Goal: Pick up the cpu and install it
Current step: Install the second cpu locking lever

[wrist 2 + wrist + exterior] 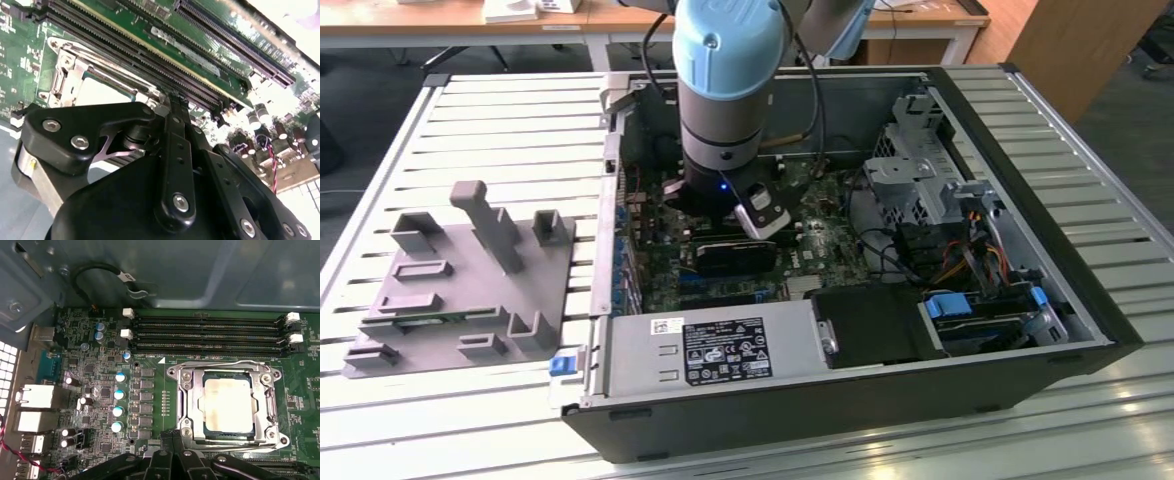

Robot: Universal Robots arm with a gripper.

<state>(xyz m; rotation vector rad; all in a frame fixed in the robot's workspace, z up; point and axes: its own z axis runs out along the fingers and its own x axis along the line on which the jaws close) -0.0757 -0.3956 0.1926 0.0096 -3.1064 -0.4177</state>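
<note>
The cpu [229,405] was seen seated in the motherboard socket [186,402]. The gripper [172,440] was held just beside it, fingers closed together, empty.

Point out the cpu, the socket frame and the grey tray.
cpu [229,405]: first wrist view, centre of its silvery top.
socket frame [186,405]: first wrist view, side bar.
grey tray [454,290]: exterior view, flat base.

Open room above the socket frame [227,405]; memory slots [207,332] just beside, case wall [200,275] beyond them.
</note>
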